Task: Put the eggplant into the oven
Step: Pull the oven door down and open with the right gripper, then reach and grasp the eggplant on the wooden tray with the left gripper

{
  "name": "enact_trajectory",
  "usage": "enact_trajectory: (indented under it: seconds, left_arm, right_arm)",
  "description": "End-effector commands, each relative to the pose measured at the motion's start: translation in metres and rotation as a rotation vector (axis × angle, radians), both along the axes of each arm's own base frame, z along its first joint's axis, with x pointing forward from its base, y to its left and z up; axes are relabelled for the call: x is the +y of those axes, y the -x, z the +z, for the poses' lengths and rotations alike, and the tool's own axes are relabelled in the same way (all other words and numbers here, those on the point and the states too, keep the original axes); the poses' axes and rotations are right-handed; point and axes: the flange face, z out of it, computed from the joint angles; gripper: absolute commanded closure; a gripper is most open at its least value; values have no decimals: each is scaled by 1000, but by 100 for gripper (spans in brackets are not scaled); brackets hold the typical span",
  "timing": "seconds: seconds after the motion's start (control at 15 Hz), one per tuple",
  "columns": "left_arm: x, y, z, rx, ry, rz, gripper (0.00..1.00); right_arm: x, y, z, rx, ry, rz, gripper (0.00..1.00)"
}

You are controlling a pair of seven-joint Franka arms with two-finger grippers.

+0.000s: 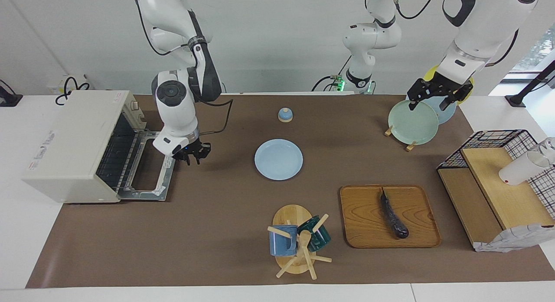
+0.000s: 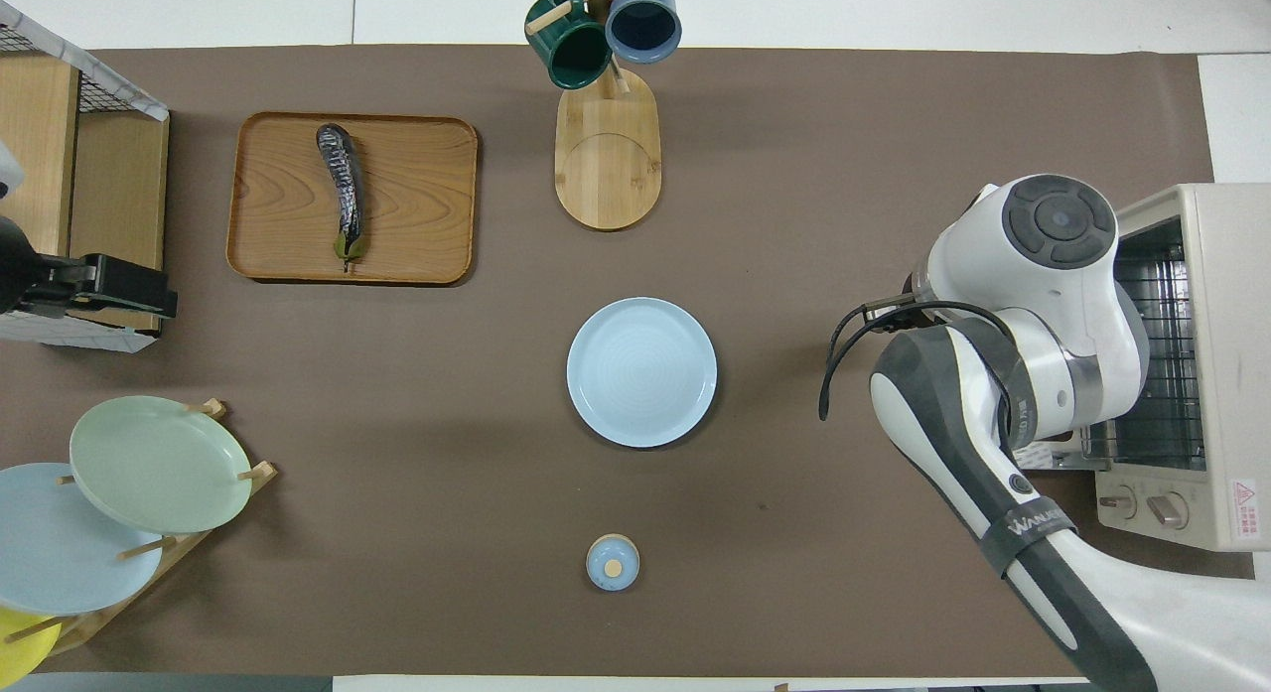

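The dark purple eggplant [image 1: 393, 217] lies on a wooden tray [image 1: 416, 206] toward the left arm's end of the table; it also shows in the overhead view [image 2: 343, 191]. The cream-white oven [image 1: 73, 141] stands at the right arm's end, its door [image 1: 147, 172] dropped open and flat, the wire rack showing inside [image 2: 1152, 354]. My right gripper [image 1: 190, 157] hangs empty just beside the open door's edge; in the overhead view its own arm hides it. My left gripper [image 1: 433, 102] is empty high near the shelf, well away from the eggplant.
A light blue plate [image 1: 278, 159] lies mid-table. A small blue lid [image 1: 285, 115] sits nearer the robots. A mug tree [image 1: 297, 241] stands beside the tray. A plate rack [image 1: 412, 122] and a wire-and-wood shelf [image 1: 498, 180] are at the left arm's end.
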Motion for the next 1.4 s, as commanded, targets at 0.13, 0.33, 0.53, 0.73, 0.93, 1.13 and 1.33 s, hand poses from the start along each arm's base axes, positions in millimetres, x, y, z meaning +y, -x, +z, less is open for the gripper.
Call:
enact_trajectory:
  seconds: [0.13,0.33,0.53,0.73,0.93,1.13,1.33]
  left_arm:
    - [-10,-71,-103,9,18,-8,0]
    - [-24,-96,-156,-4,18,-28,0]
    - [-42,-118,-210,-29,21,-49,0]
    - [-53,-139,-243,-56,28,-58,0]
    - [-61,-148,-266,-135,34,-65,0]
    - [-64,-145,-275,-145,35,-71,0]
    - [-71,-135,-292,-149,19,-107,0]
  right_arm:
    - [0,-2,53,52,16,-22,67]
    - [0,-3,56,51,5,-29,67]
    - [1,-2,80,58,-45,-53,60]
    - [-17,13,116,64,-50,-52,59]
    - [-41,24,142,58,-55,-93,59]
    - [-66,30,150,81,-56,-137,59]
    - [-82,31,174,74,-64,-168,57]
